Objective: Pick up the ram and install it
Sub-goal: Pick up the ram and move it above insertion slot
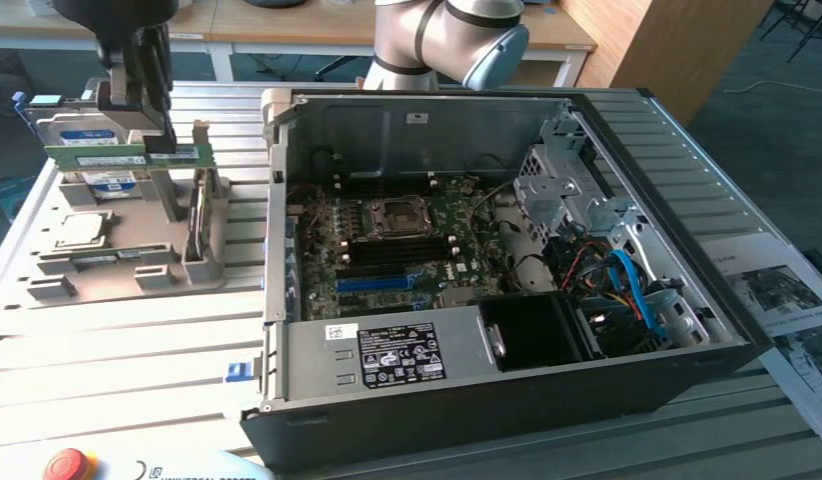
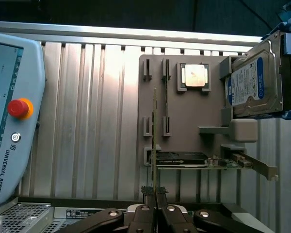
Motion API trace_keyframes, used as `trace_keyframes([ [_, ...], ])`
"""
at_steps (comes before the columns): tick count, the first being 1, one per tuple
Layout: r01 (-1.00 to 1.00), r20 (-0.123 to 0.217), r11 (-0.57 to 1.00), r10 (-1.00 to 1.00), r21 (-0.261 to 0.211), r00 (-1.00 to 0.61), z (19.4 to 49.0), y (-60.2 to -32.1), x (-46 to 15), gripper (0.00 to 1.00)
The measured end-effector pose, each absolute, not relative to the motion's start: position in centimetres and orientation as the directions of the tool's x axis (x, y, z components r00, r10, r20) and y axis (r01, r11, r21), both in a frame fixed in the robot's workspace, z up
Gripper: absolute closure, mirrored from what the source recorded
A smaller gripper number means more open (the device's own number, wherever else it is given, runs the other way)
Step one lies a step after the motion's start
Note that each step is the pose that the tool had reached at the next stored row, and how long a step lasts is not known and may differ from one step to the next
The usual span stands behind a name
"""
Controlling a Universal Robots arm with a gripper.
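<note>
My gripper (image 2: 154, 195) is clamped on the ram (image 2: 154, 141), both fingers (image 2: 148, 194) pressed against its flat faces; from the wrist the stick appears edge-on as a thin line running away from the fingertips. In the exterior view, the gripper (image 1: 150, 138) hangs at the far left and holds the ram (image 1: 124, 156) level, long edge horizontal, green board and label facing the camera.

Below the ram lies the grey fixture tray (image 1: 111, 278), with the hard drive (image 1: 80, 128) standing on edge just behind the stick and the processor (image 1: 80, 230) lying flat in its recess. A graphics card (image 2: 182, 159) stands in the tray near my fingers.

To the exterior view's right of the tray lies the opened computer case (image 1: 711, 335), its motherboard (image 1: 384, 240) exposed, with a blue slot (image 1: 378, 283); the ram is well apart from it. The teach pendant (image 2: 9, 126) with its red button (image 2: 18, 108) rests on the slatted table (image 2: 87, 121).
</note>
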State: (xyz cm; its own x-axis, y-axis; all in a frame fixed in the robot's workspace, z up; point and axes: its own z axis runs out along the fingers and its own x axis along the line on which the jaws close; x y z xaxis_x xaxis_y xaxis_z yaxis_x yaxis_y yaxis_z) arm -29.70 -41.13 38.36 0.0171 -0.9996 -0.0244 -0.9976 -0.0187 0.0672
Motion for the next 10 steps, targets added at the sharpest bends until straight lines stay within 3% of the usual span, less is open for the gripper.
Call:
trace_keyframes([
  [10,-0.998,-0.023,-0.019,-1.0,0.068,0.017,39.8,-41.1,-29.7,0.88],
])
